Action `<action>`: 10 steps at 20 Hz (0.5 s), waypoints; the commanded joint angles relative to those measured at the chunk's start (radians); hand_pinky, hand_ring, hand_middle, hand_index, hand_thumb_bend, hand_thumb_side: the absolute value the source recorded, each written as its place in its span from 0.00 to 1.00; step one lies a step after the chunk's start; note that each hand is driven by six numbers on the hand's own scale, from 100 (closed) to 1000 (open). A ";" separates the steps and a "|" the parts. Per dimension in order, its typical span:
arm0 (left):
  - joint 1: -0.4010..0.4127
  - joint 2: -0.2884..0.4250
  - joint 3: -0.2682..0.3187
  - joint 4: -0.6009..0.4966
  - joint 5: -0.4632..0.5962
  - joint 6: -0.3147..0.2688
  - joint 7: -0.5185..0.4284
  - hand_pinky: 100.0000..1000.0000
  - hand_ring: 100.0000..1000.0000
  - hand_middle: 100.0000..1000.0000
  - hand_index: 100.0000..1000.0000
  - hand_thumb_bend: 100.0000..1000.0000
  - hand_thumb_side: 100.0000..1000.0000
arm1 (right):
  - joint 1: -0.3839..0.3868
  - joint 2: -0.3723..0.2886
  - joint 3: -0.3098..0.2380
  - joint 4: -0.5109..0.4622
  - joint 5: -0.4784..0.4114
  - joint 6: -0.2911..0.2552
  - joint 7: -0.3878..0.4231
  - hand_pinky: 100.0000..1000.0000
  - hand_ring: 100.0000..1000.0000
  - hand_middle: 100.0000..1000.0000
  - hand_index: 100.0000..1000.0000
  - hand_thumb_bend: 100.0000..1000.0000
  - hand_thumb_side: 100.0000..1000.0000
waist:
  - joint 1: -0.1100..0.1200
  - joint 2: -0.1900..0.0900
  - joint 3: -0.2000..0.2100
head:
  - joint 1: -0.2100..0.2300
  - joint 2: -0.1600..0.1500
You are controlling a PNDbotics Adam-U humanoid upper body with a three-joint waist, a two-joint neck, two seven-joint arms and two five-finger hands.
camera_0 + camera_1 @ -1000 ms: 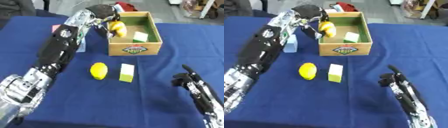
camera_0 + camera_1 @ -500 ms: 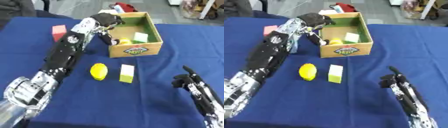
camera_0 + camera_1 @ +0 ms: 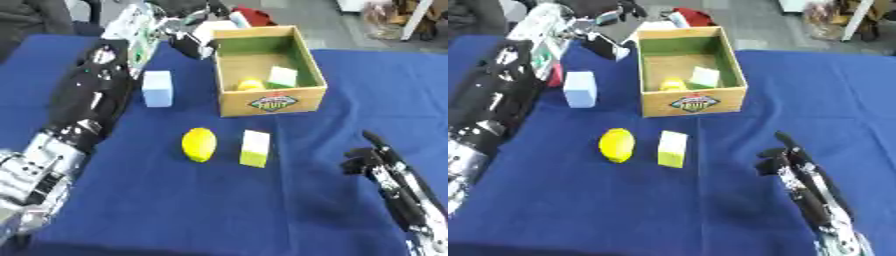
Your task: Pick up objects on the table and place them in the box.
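An open cardboard box [image 3: 269, 104] stands at the back centre of the blue table. A small yellow object [image 3: 250, 84] and a white-and-green block [image 3: 282, 76] lie inside it. My left hand [image 3: 189, 41] hangs just left of the box's far left corner, fingers relaxed and holding nothing. In front of the box lie a yellow lemon [image 3: 199, 144] and a white and yellow-green block [image 3: 255, 148]. A light blue block [image 3: 157, 88] stands left of the box, beside my left arm. My right hand [image 3: 376, 161] rests open at the lower right, fingers up.
The blue cloth [image 3: 219, 210] covers the whole table. A red block [image 3: 555, 78] peeks out behind my left arm. Red and white things [image 3: 248, 15] lie just beyond the box's far edge.
My left hand has let go of the yellow object, which now lies in the box. The hand has drawn back to the left of the box, uncovering the light blue block. My right hand has stayed put.
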 commanded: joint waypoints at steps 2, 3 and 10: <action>-0.001 0.083 0.014 0.018 0.019 0.009 -0.150 0.78 0.72 0.79 0.93 0.27 0.25 | -0.008 -0.018 -0.010 -0.013 0.000 -0.001 -0.005 0.61 0.62 0.63 1.00 0.00 0.66 | 0.017 -0.020 0.003 | -0.010 -0.013; 0.006 0.088 0.012 0.031 0.006 0.008 -0.175 0.79 0.74 0.82 0.94 0.31 0.27 | -0.008 -0.018 -0.011 -0.014 0.000 0.000 -0.006 0.61 0.62 0.63 1.00 0.00 0.65 | 0.017 -0.021 0.003 | -0.013 -0.013; 0.050 0.091 0.015 0.115 -0.072 -0.011 -0.257 0.81 0.76 0.85 0.96 0.44 0.31 | -0.009 -0.017 -0.013 -0.012 0.000 -0.001 -0.008 0.61 0.62 0.63 1.00 0.00 0.65 | 0.012 -0.022 0.001 | -0.017 -0.016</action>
